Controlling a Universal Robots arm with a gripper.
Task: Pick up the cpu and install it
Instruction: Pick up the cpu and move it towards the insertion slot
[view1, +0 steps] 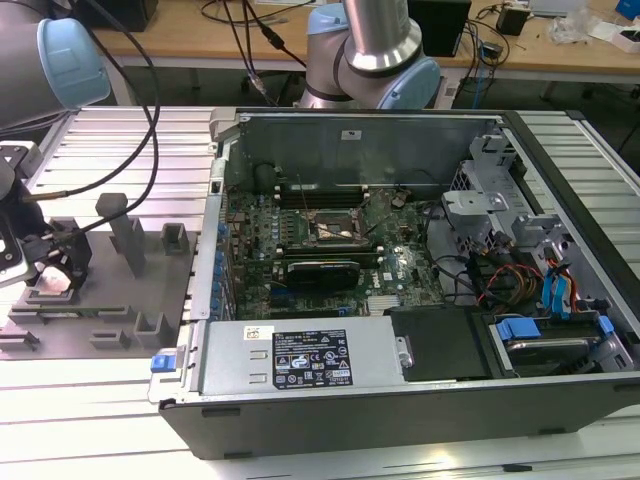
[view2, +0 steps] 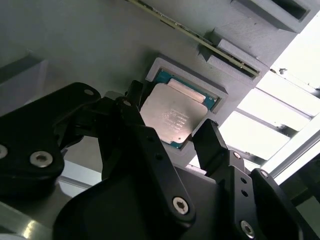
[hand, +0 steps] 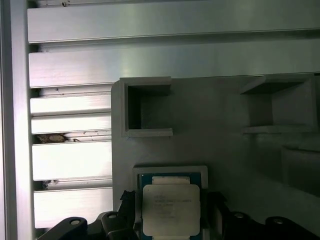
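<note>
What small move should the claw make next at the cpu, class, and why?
Probably close the claw gently: its open fingers straddle the cpu, which sits flat in its grey fixture, not yet gripped.

One cpu (view2: 172, 117), one grey fixture (hand: 220, 145), one open computer case (view1: 350, 135).

You have the cpu (view2: 172, 117) lying flat in a pocket of the fixture plate (view1: 105, 292), which rests on the table (view1: 100, 140) at the exterior view's left. The tool (view2: 172, 112) sits over it, one finger on each side, both apart from the chip. The computer case (view1: 400, 400) lies to the exterior view's right of the plate, with the socket (view1: 337, 228) inside it.
</note>
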